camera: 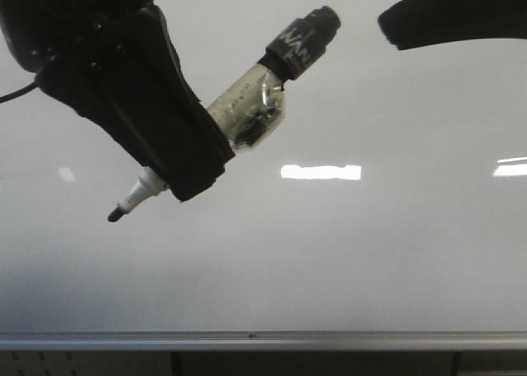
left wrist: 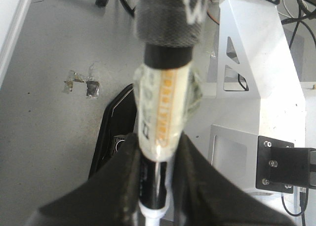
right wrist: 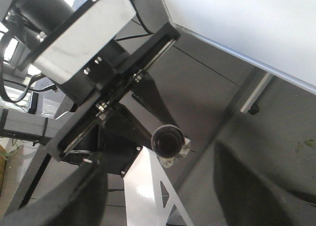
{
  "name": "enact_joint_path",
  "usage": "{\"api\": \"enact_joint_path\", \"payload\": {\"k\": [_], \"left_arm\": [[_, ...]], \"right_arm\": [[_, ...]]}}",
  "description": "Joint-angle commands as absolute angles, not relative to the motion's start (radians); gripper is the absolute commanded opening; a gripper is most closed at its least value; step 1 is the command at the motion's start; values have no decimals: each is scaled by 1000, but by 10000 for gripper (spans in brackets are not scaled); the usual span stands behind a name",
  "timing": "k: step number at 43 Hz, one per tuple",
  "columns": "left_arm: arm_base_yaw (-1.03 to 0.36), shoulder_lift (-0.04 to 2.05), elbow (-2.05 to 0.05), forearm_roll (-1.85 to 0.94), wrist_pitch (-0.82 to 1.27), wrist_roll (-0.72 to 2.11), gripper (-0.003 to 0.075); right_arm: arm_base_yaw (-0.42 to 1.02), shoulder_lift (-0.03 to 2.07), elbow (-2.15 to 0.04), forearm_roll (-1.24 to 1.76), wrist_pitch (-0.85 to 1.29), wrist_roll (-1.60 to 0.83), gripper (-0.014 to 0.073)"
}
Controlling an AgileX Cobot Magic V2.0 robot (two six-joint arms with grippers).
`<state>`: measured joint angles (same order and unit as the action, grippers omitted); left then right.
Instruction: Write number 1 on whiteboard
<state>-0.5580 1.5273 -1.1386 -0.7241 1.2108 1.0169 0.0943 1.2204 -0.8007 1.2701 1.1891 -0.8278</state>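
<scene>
Left pincer, upper left of front frame, clamped on a marker; black tip points lower left, just off or at the whiteboard, contact unclear. No stroke visible on board. Right pincer spread wide, holding nothing; dark edge at upper right

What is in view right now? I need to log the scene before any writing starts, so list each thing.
whiteboard: one, pale grey-white, glossy, fills the front view; no stroke visible on it
rail: one, silver, along the board's lower edge
marker: one, clear taped barrel, black cap end, dark tip pointing down-left, in front of the board
left gripper: one, black, shut on the marker
right gripper: one, black, open, holding nothing
</scene>
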Motion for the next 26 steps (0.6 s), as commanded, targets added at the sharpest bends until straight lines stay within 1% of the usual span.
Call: {"api": "enact_joint_path", "payload": {"k": [1, 5, 14, 18, 26], "left_arm": [[-566, 1488, -1168, -786, 1258, 1020, -20], [-566, 1488, -1168, -786, 1258, 1020, -20], [-566, 1488, -1168, -786, 1258, 1020, -20], [-566, 1488, -1168, -786, 1258, 1020, -20], [-566, 1488, -1168, -786, 1258, 1020, -20]], "right_arm": [[133, 1234, -834, 1370, 1160, -868, 488], [184, 1271, -842, 1380, 1111, -877, 488], [305, 1344, -909, 1389, 1107, -877, 488], [329, 1359, -922, 1389, 1120, -875, 487], [330, 1359, -922, 1368, 1177, -872, 484]]}}
